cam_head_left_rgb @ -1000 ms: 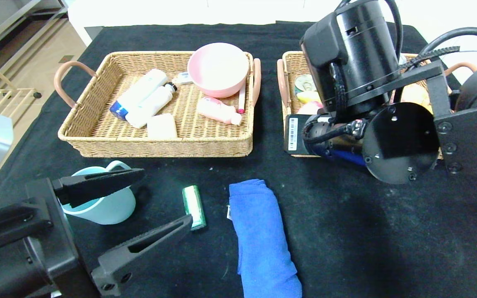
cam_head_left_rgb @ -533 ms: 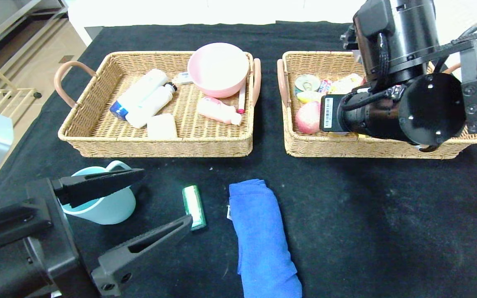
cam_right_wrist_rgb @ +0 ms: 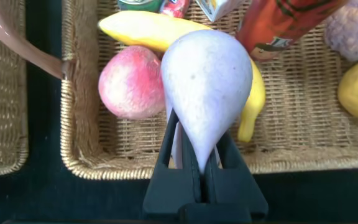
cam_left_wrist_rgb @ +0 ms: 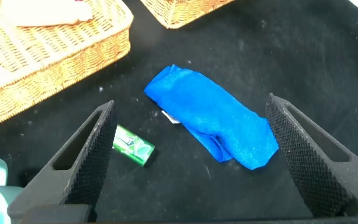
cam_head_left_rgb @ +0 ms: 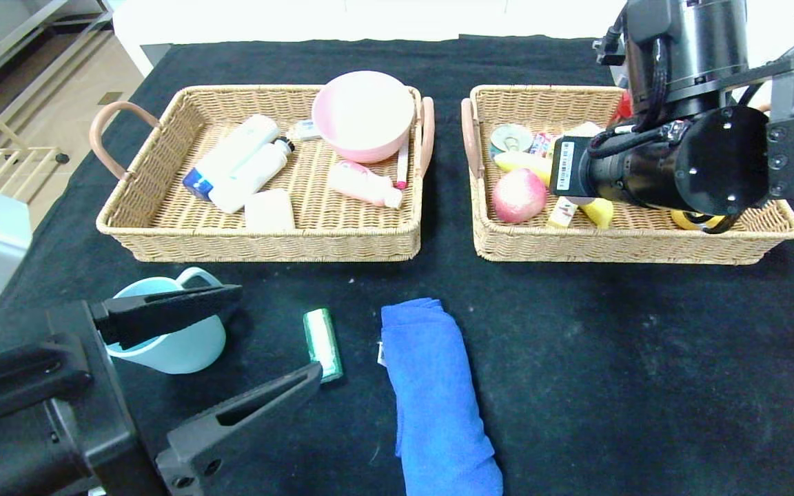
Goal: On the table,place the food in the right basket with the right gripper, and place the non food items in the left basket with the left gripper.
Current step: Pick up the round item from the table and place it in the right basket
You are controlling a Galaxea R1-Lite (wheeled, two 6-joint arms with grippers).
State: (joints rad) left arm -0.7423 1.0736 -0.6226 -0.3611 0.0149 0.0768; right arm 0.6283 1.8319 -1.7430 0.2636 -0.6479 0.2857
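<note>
Bench (cam_head_left_rgb: 611,358): wide bare black area on my right side, free for travel.
Right basket (cam_head_left_rgb: 631,244): my right gripper (cam_right_wrist_rgb: 194,158) hangs over near rim, jaws closed on pale teardrop-shaped food item (cam_right_wrist_rgb: 207,87), above apple (cam_right_wrist_rgb: 132,81) and banana (cam_right_wrist_rgb: 148,30); little bare wicker beneath, release must clear rim.
Left basket (cam_head_left_rgb: 266,241): non-food inside, some room left.
Blue towel (cam_left_wrist_rgb: 213,118), mint cup (cam_head_left_rgb: 173,344), green pack (cam_left_wrist_rgb: 132,145) on bench; my left gripper (cam_left_wrist_rgb: 191,162) above them, jaws wide open, empty, likely towel next.

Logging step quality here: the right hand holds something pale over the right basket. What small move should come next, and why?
Probably open the right hand and let the pale teardrop-shaped item drop. The hand is shut on it over the right basket, above the apple and banana, so it would likely land inside.
</note>
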